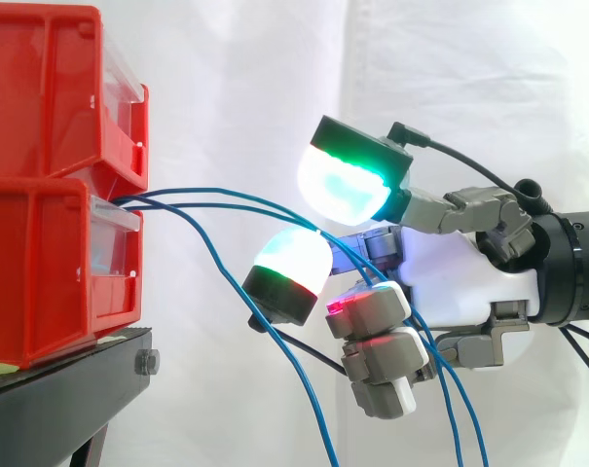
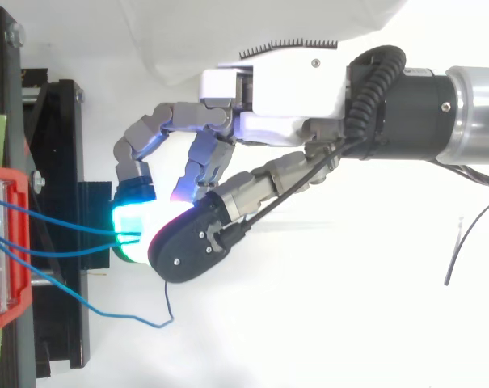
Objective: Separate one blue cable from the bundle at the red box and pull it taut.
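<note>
At the left edge of the side view two red boxes [image 1: 46,185] sit stacked on a black stand [image 1: 70,389], each with a clear front panel. What lies inside either one cannot be made out. The blue cables [image 1: 238,199] come out at the seam between the two boxes, near the top of the lower one, and fan rightward across open air. From above, two of them run nearly side by side from the box front [image 2: 6,259] to the glowing pads. A third, the slack cable [image 2: 123,318], sags away toward the lower middle of the frame and bends back up behind the black fingertip.

In the centre, the hand [image 1: 460,272] has two big fingertips [image 1: 343,185] facing each other with the upper pair of strands passing between them. The tips are still apart, so neither strand is pinched. The other fingers are curled under, red-lit, and blue lengths hang down past them.

These strands are thin, light and limp, and their smooth jacket will likely slide on rounded pads. Each seems anchored at the box, so a pull to the right should tighten it. The best hold is probably a little out from the box, where the strands spread apart enough for one to be taken singly.
</note>
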